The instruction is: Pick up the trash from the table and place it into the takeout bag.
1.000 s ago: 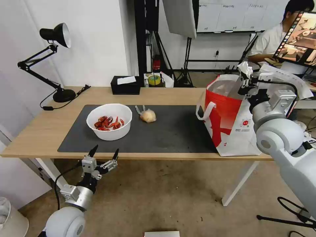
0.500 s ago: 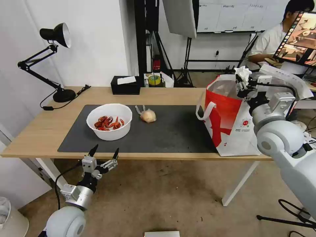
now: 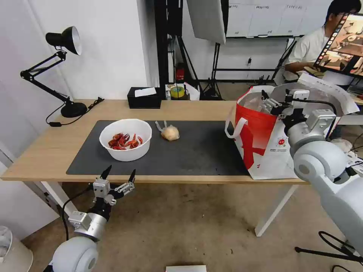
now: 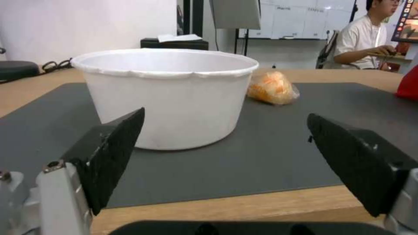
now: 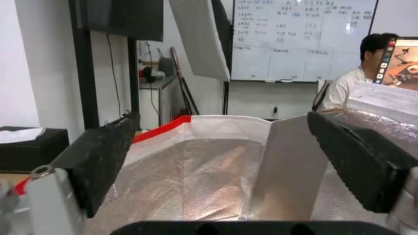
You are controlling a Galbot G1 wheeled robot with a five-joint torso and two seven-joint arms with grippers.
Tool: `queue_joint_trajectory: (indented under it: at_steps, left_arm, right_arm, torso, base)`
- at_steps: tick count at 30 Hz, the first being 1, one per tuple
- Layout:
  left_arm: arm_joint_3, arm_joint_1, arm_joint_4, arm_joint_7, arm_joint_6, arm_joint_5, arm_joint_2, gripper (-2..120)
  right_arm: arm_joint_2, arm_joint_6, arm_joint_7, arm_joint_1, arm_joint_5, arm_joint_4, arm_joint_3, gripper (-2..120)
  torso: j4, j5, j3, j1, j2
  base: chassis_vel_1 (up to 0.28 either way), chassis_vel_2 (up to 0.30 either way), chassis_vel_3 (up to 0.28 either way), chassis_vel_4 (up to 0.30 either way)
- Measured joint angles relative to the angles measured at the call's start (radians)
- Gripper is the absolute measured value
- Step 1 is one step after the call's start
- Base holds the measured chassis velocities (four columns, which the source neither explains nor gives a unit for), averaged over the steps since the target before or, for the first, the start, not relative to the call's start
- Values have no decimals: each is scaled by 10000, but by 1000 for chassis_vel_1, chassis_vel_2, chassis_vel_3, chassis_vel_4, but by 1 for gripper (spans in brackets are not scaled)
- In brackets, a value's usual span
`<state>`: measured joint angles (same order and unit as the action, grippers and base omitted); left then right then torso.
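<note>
The white bowl (image 3: 125, 140) of red crayfish shells stands on the left of the dark grey mat (image 3: 200, 151), on the light-wood table (image 3: 49, 147). Beside it lies the knotted clear bag (image 3: 169, 132) with a tan lump. The red-and-white takeout bag (image 3: 264, 143) stands at the table's right end. My right gripper (image 3: 269, 101) hangs open over the bag's mouth, and the silver foil lining (image 5: 209, 176) shows between its empty fingers (image 5: 100, 160). My left gripper (image 3: 118, 175) is open just in front of the table's front edge, facing the bowl (image 4: 165, 98) and the knotted bag (image 4: 272, 88).
A black tissue box (image 3: 143, 97) sits at the table's far edge, and a yellow tape roll behind it. A black desk lamp (image 3: 62, 75) stands at the far left corner. Stands and a desk with a seated person are behind the takeout bag.
My right gripper has dropped lower over the takeout bag's mouth and opened. The crumpled white tissue it held is gone from its fingers. The left arm has barely moved.
</note>
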<state>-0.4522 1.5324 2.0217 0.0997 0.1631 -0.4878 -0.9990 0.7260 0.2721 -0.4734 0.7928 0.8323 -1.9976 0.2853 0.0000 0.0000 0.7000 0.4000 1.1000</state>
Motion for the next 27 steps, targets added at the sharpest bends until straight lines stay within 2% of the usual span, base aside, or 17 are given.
queue_joint_trajectory:
  at_steps: [7, 11, 15, 18, 23, 27]
  left_arm:
    - [-56, -6, -26, 0, 4, -8, 9, 100]
    - [-82, -9, -67, -1, 16, -12, 17, 100]
    - [-109, -8, -87, -3, 20, -14, 20, 100]
    - [-187, 12, -113, -3, 40, -19, 9, 100]
    - [-264, 43, -114, -6, 57, -22, 2, 100]
    - [-350, 64, -114, -33, 71, -17, 4, 100]
  right_arm:
    - [95, -76, 59, -155, -3, 7, -147, 100]
    - [134, -633, 504, -308, 39, -119, -230, 100]
    - [147, -1129, 1324, -378, 522, -479, -349, 100]
    - [159, -1364, 2443, -189, 908, -938, -564, 100]
    - [195, -1378, 3049, 336, 846, -1342, -707, 100]
    - [260, -1445, 3584, 1234, 225, -1689, -686, 100]
  torso:
    - [0, 0, 1, 0, 0]
    - [0, 0, 1, 0, 0]
    - [0, -1, 0, 0, 0]
    - [1, -3, 0, 0, 0]
    - [1, -1, 0, 0, 0]
    - [1, -1, 0, -1, 0]
  base:
    - [0, 0, 0, 0]
    - [0, 0, 0, 0]
    - [0, 0, 0, 0]
    - [0, 0, 0, 0]
    - [0, 0, 0, 0]
    - [0, 0, 0, 0]
